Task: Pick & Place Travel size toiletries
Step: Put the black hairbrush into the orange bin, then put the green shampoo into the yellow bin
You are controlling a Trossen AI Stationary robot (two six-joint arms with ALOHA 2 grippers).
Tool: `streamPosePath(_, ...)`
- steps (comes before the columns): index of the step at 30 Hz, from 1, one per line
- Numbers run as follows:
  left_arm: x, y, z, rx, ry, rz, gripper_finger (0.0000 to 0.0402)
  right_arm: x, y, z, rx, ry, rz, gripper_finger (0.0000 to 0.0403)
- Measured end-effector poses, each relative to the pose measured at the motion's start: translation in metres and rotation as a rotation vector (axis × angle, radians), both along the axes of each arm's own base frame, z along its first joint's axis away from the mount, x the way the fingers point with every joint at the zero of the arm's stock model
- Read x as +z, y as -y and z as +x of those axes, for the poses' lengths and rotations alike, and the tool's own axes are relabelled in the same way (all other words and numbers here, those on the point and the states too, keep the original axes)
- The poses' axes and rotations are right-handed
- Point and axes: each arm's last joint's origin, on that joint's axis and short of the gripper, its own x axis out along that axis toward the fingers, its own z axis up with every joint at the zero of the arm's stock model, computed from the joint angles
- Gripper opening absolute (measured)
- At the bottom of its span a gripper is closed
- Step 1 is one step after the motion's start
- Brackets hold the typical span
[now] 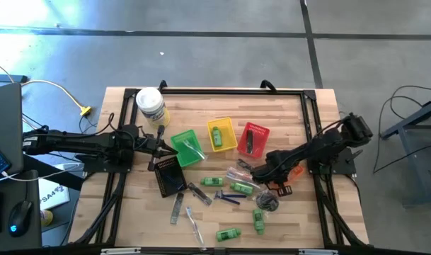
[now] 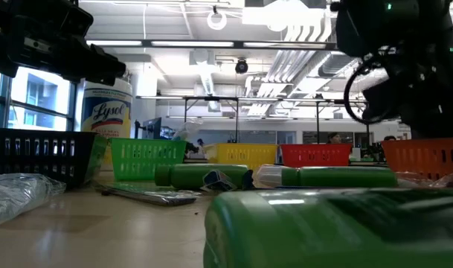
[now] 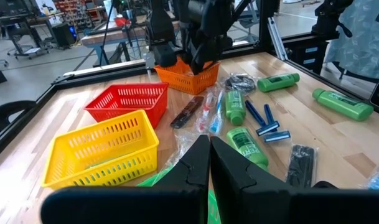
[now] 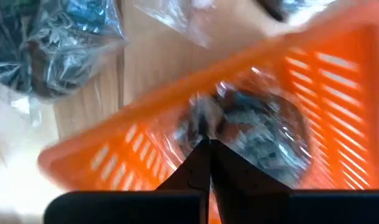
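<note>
Your right gripper [image 4: 209, 144] sits with its two dark fingers pressed together, clenched on nothing you can make out, hovering just above the small orange plastic basket [image 4: 313, 93]. Inside that basket, directly beyond the fingertips, lies a crinkly clear packet with a dark round piece in it [image 4: 251, 127]; whether the fingers touch it cannot be told.

Outward from there, in the overhead view, the right gripper [image 1: 277, 172] is at the right side of the wooden table [image 1: 307, 113], and the loose toiletries spread from it toward the table's middle and front edge. Nearest is a dark bundle in clear wrap [image 1: 267, 202], just beside the gripper on the front-edge side. Next come the bright green mini bottles [image 1: 241, 188] and the dark blue razors [image 1: 226, 197], lying with their long axes roughly across the table, pointing from one arm toward the other, except the bottle beside the dark bundle, which points front to back.

Your left gripper [image 1: 157, 145] waits, also closed and empty, over the left side near the green basket [image 1: 185, 146], farther from those items. The right arm is the nearer one.
</note>
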Motion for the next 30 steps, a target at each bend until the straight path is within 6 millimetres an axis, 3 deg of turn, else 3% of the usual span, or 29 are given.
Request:
streamPosePath(11,0.0,0.0,0.0,0.0,0.0,0.0,0.0008,0.066,0.006,-0.003,-0.003,0.179,-0.086,0.0003)
streamPosePath(22,0.0,0.0,0.0,0.001,0.006,0.006,0.0008,0.148,0.011,0.001,-0.122,0.946,0.032,0.0003)
streamPosePath(25,0.0,0.0,0.0,0.001,0.006,0.006,0.0008,0.152,0.01,0.004,-0.139,0.994,0.051,0.0003)
streamPosePath(30,0.0,0.0,0.0,0.0,0.001,0.008,0.0008,0.15,-0.007,0.003,0.013,1.194,0.128,0.0003)
